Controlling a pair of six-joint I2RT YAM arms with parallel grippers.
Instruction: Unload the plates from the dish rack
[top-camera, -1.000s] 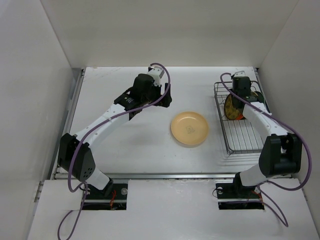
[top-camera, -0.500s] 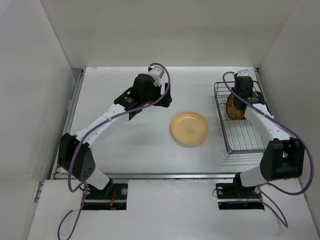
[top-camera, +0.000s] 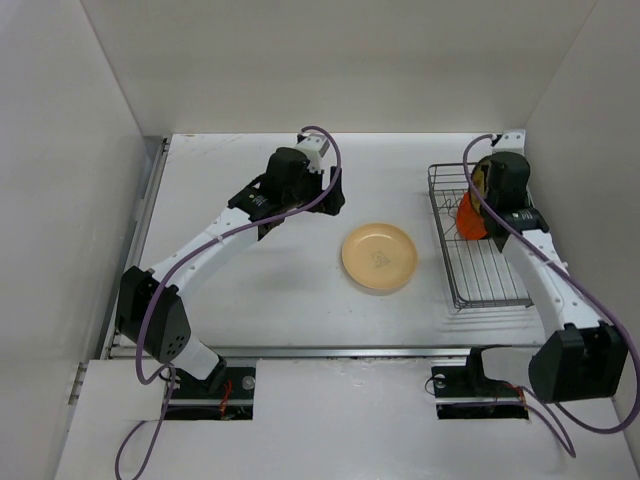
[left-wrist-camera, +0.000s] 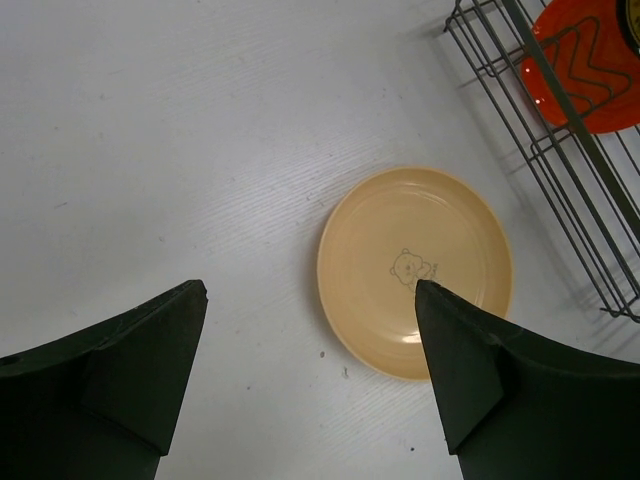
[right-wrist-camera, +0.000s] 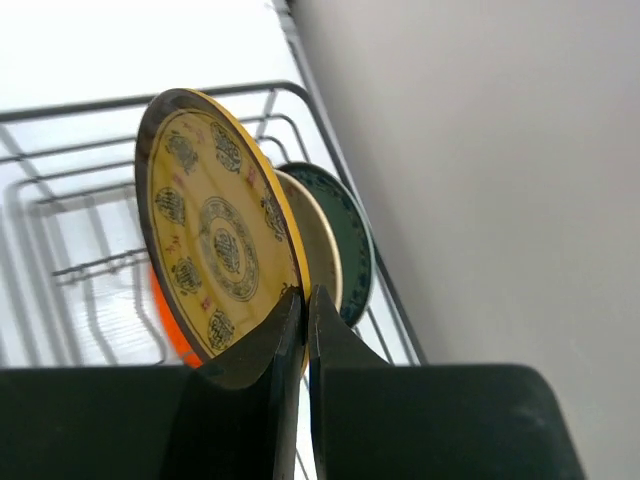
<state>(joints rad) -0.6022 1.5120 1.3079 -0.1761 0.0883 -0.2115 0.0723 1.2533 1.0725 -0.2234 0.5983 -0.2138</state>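
The right gripper (right-wrist-camera: 306, 300) is pinching the rim of a yellow plate (right-wrist-camera: 215, 235) that has dark round patterns on its face. Its jaws are pressing together on the edge with only the plate's thickness between them. The plate is standing on edge and leaning a little, over the far end of the dish rack (top-camera: 485, 270). The rack is sitting at the right side of the table (top-camera: 300, 300), close to the side wall (right-wrist-camera: 480, 180). Whether the plate's lower edge is touching the wires cannot be told, because the gripper is hiding it.

Just behind the yellow plate, a cream plate (right-wrist-camera: 318, 240) and then a dark green plate (right-wrist-camera: 352, 245) are leaning in a row on the wall side. An orange plate (top-camera: 470, 216) is standing in the rack on the other side, facing the patterned front and sitting lower than it.

The left gripper (left-wrist-camera: 310, 292) is hanging open above the middle of the table, with its jaws spread wide and holding nothing. Below it a tan plate (left-wrist-camera: 415, 272) is lying flat on the table, right side up, showing a small bear drawing at its centre. This plate is resting to the left of the rack, near it but apart from the wires
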